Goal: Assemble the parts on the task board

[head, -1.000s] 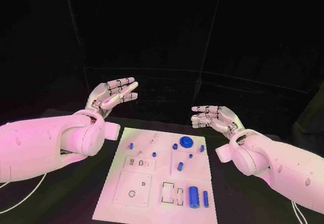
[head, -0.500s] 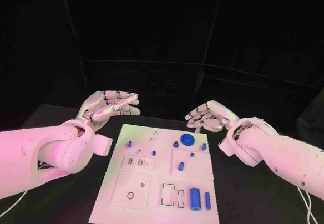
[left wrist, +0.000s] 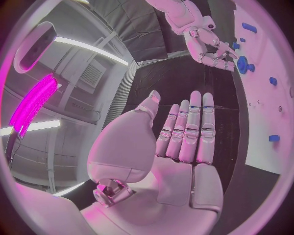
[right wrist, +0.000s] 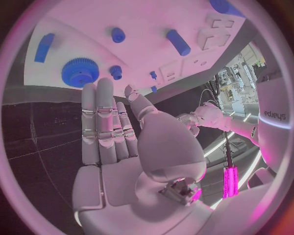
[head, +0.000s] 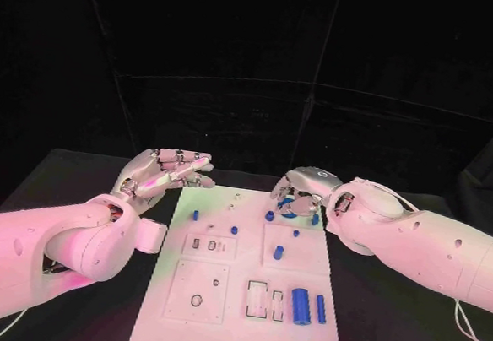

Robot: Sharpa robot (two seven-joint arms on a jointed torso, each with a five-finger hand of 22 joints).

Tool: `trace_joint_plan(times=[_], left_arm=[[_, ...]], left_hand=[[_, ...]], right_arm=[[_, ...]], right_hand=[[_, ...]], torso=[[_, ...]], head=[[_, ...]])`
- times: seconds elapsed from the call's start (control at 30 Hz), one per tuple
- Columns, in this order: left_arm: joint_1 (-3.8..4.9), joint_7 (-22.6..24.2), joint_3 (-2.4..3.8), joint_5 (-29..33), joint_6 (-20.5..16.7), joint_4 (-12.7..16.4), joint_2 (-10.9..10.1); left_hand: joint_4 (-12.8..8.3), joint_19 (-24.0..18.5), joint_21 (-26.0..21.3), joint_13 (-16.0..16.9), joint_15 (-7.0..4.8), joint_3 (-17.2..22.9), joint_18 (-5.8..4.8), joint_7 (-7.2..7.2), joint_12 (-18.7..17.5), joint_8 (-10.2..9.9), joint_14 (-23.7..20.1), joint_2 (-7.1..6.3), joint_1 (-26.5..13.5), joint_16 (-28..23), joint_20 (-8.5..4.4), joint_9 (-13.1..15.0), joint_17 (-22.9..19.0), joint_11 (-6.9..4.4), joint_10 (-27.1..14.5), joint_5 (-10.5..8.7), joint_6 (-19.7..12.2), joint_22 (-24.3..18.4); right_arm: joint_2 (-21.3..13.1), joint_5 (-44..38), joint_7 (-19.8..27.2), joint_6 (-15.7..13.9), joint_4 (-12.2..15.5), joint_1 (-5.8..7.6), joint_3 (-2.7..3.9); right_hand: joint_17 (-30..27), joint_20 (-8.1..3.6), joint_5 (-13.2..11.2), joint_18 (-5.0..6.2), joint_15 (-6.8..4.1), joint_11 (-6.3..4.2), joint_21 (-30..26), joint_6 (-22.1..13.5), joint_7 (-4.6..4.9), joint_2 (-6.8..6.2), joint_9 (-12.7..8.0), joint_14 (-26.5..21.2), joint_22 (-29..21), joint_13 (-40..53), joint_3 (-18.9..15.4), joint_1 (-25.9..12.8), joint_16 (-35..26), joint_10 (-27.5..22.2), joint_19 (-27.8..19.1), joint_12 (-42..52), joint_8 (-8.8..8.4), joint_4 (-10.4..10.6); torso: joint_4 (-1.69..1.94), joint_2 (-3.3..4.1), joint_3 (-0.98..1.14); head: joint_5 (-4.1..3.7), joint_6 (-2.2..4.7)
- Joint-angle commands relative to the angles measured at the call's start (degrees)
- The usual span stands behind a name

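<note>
The white task board lies in the middle of the black table. Small blue pegs stand on its far half, and a large blue cylinder lies beside a thinner one near its front right. My right hand hovers over the board's far edge, fingers stretched toward the blue gear and holding nothing. The left wrist view shows the gear just beneath the right hand. My left hand floats palm sideways beside the board's far left corner, fingers apart and empty.
Square and rectangular recesses sit in the board's near half. Black table surface runs on both sides of the board. Dark curtains close off the back. A cable trails under my right arm.
Both hands have come in toward the board's far edge. The right hand has moved down and left until it hangs over the blue gear. The left hand has moved in beside the corner.
</note>
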Motion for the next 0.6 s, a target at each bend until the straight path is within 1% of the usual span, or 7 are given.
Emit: trace_joint_plan(times=[0.03, 0.17, 0.27, 0.33, 0.4, 0.5, 0.6], left_arm=[[0.09, -0.2, 0.05, -0.5, 1.3, 0.2, 0.1], [0.10, -0.2, 0.05, -0.5, 1.3, 0.2, 0.0], [0.10, -0.4, 0.05, -0.5, 1.3, 0.2, 0.0], [0.10, -0.5, 0.05, -0.5, 1.3, 0.2, 0.0], [0.10, -0.6, 0.05, -0.5, 1.4, 0.1, 0.0], [0.10, -0.7, 0.05, -0.5, 1.5, 0.1, 0.0], [0.10, -0.8, 0.05, -0.5, 1.6, 0.2, 0.0]], left_hand=[[-0.1, 0.6, -0.4, -0.1, 0.13, -0.2, 0.74, 0.33, -0.4, -0.5, 0.3, 0.08, 0.1, -0.4, 0.02, -0.1, 0.1, 0.40, 0.0, -0.12, 0.3, -0.2], [-0.2, 0.6, -0.5, -0.1, 0.21, -0.3, 0.73, 0.47, -0.7, -0.7, 0.2, 0.16, 0.0, -0.6, 0.07, -0.1, 0.2, 0.51, -0.1, -0.12, 0.2, -0.3], [-0.2, 0.7, -0.6, -0.1, 0.24, -0.4, 0.74, 0.55, -0.9, -0.9, 0.2, 0.22, -0.1, -0.7, 0.08, -0.1, 0.3, 0.58, -0.2, -0.12, 0.1, -0.4], [-0.3, 1.2, -0.5, -0.1, 0.26, -0.5, 0.77, 0.64, -1.2, -1.1, 0.3, 0.33, -0.2, -0.8, 0.08, -0.1, 0.4, 0.65, -0.3, -0.12, 0.1, -0.4], [-0.3, 1.2, -0.5, -0.1, 0.25, -0.6, 0.77, 0.65, -1.2, -1.1, 0.3, 0.36, -0.2, -0.9, 0.08, -0.1, 0.4, 0.67, -0.4, -0.12, 0.0, -0.4], [-0.3, 1.3, -0.5, -0.1, 0.26, -0.6, 0.77, 0.66, -1.2, -1.2, 0.3, 0.38, -0.2, -0.9, 0.08, -0.1, 0.4, 0.67, -0.4, -0.12, 0.0, -0.4], [-0.3, 1.3, -0.5, -0.1, 0.26, -0.6, 0.77, 0.67, -1.3, -1.2, 0.3, 0.41, -0.2, -0.9, 0.08, -0.1, 0.5, 0.68, -0.4, -0.12, 0.0, -0.4]], right_arm=[[0.1, -6.8, -3.4, 2.5, 0.5, 0.20, 0.08], [0.2, -7.4, -3.8, 3.7, 0.7, 0.23, 0.08], [0.4, -7.8, -4.1, 4.7, 0.8, 0.25, 0.09], [0.6, -8.1, -4.3, 5.1, 0.7, 0.25, 0.09], [0.7, -8.2, -4.3, 5.5, 0.6, 0.26, 0.09], [1.0, -8.4, -4.4, 5.9, 0.2, 0.26, 0.09], [1.5, -8.4, -4.4, 6.4, -0.2, 0.26, 0.08]], right_hand=[[2.0, 0.15, -0.2, -0.56, 0.01, -0.02, 3.4, 0.0, 0.02, -0.04, 0.0, 1.4, 3.7, 0.1, 0.8, -0.8, 2.8, -0.8, 0.4, 0.0, -0.41, 0.1], [3.7, 0.25, -0.3, -1.21, 0.10, -0.05, 7.3, -0.3, -0.02, -0.25, 0.0, 1.0, 8.7, 0.1, 1.2, -0.9, 5.2, -1.5, 1.9, -0.1, -0.44, 0.2], [7.5, 0.34, -0.4, -1.92, 0.11, 0.02, 10.9, -0.5, -0.05, -0.26, 0.0, 1.2, 13.6, 0.1, 1.6, -1.1, 9.4, -1.7, 3.8, -0.1, -0.42, 0.4], [11.2, 0.39, -0.5, -2.36, 0.13, 0.03, 13.2, -0.5, -0.08, -0.38, 0.0, 1.2, 16.7, 0.1, 1.8, -1.1, 13.2, -1.8, 4.9, 0.0, -0.42, 0.5], [13.0, 0.45, -0.5, -2.60, 0.14, 0.06, 14.5, -0.5, -0.11, -0.37, 0.0, 1.1, 18.3, 0.1, 2.1, -1.2, 15.3, -1.7, 5.4, 0.0, -0.40, 0.6], [15.3, 0.50, -0.5, -2.88, 0.18, 0.06, 15.9, -0.4, -0.09, -0.28, 0.0, 1.0, 20.3, 0.1, 2.4, -1.2, 17.6, -1.6, 6.0, 0.0, -0.38, 0.7], [16.7, 0.54, -0.5, -3.07, 0.23, 0.10, 16.9, -0.4, -0.03, -0.14, 0.0, 1.0, 21.6, 0.1, 2.7, -1.3, 19.2, -1.6, 6.5, 0.0, -0.41, 0.9]], torso=[[0.32, 0.80, -0.06], [0.47, 0.97, -0.09], [0.58, 1.08, -0.13], [0.53, 1.06, -0.09], [0.49, 1.05, -0.07], [0.47, 1.15, -0.16], [0.58, 1.27, -0.15]], head=[[-0.29, 0.04], [-0.37, 0.02], [-0.42, -0.11], [-0.47, -0.22], [-0.52, -0.30], [-0.53, -0.20], [-0.56, -0.24]])
